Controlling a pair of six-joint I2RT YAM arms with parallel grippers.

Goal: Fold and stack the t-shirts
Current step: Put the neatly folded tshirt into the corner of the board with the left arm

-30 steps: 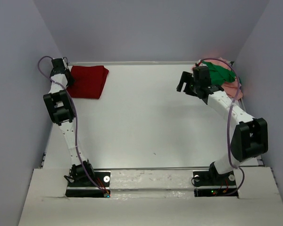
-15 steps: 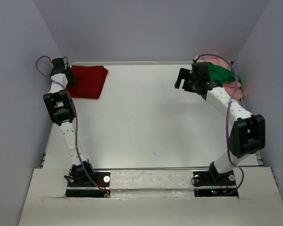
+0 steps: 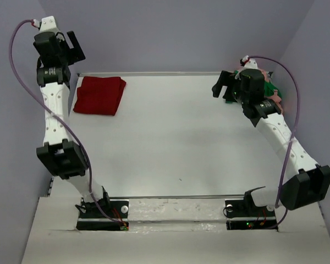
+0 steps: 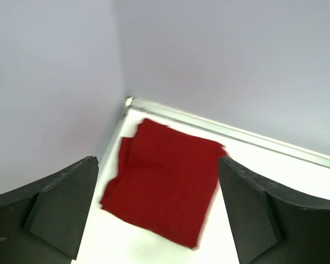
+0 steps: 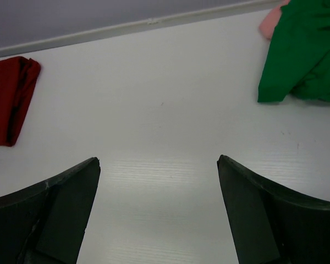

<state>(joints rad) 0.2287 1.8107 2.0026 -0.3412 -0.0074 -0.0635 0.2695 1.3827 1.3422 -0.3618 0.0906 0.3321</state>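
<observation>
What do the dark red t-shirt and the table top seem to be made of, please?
Dark red t-shirt: soft matte cloth; it lies in limp folded layers with rumpled edges. Table: hard, smooth white board, perhaps plastic or laminate; it shows a faint sheen and fine ribbing.

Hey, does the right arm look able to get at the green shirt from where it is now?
Probably yes. The green shirt lies uncovered on the table, ahead and to the right of the open, empty jaws, with nothing between. The pink shirt peeks out beside it, so both might lift.
</observation>
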